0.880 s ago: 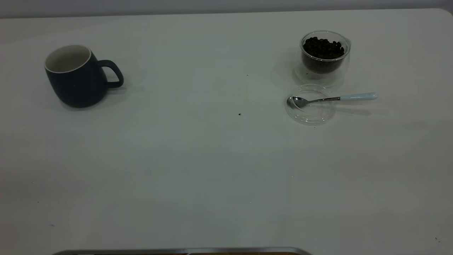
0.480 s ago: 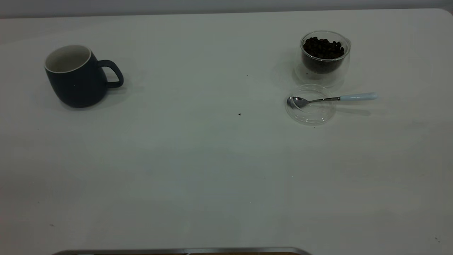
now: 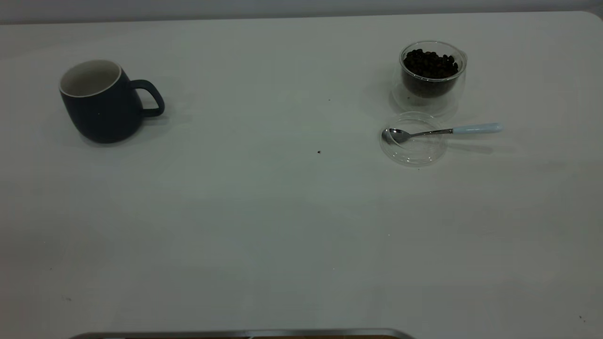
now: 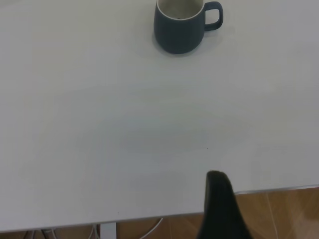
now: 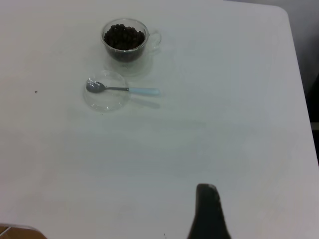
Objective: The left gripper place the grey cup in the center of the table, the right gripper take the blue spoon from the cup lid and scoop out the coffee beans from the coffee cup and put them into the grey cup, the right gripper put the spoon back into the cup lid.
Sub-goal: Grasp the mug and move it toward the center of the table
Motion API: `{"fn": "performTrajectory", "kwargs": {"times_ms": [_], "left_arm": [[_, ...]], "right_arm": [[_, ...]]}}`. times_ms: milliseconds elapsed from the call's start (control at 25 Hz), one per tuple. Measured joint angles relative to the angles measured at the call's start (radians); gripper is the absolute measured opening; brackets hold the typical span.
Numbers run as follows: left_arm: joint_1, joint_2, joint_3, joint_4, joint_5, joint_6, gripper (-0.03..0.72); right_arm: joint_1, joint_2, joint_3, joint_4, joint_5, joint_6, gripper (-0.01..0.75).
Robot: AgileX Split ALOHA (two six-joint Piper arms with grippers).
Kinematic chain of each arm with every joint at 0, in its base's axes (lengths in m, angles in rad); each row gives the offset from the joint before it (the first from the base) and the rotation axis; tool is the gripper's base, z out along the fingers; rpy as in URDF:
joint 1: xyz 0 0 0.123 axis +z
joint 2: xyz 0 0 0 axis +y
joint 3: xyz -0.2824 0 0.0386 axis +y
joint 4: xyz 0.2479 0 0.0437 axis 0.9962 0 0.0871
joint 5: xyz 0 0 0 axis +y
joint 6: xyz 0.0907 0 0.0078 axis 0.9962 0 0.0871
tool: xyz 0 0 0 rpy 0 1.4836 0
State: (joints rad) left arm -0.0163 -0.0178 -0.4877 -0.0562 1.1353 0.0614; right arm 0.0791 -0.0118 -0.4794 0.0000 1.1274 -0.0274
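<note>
Four task items sit on the table (image 3: 264, 226); neither arm shows in the exterior view. Grey cup (image 3: 101, 101): upright at the far left of the table, handle toward the centre, white inside showing, not yet at the table centre. Coffee cup (image 3: 431, 75): upright at the far right, filled with coffee beans (image 3: 429, 63) up near the rim. Cup lid (image 3: 413, 139): flat on the table just in front of the coffee cup, about touching its base. Blue spoon (image 3: 443, 132): bowl resting in the lid, shaft across the lid rim, pale blue handle end sticking out to the right above the table.

Left gripper (image 4: 219, 209): only one dark finger shows in the left wrist view, at the near table edge, well apart from the grey cup; cannot tell how wide it stands. Right gripper (image 5: 207, 211): likewise one dark finger over bare table, well apart from lid and spoon; opening cannot be told.
</note>
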Motion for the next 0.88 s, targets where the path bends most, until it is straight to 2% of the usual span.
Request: {"fn": "performTrajectory", "kwargs": {"times_ms": [600, 880], "left_arm": [[-0.004, 0.009, -0.001, -0.014, 0.000, 0.020, 0.545], [-0.068, 0.305, -0.128, 0.056, -0.033, 0.040, 0.545]], "right_arm": [[0.000, 0.000, 0.000, 0.000, 0.000, 0.000, 0.586], [0.000, 0.000, 0.000, 0.000, 0.000, 0.000, 0.586]]}}
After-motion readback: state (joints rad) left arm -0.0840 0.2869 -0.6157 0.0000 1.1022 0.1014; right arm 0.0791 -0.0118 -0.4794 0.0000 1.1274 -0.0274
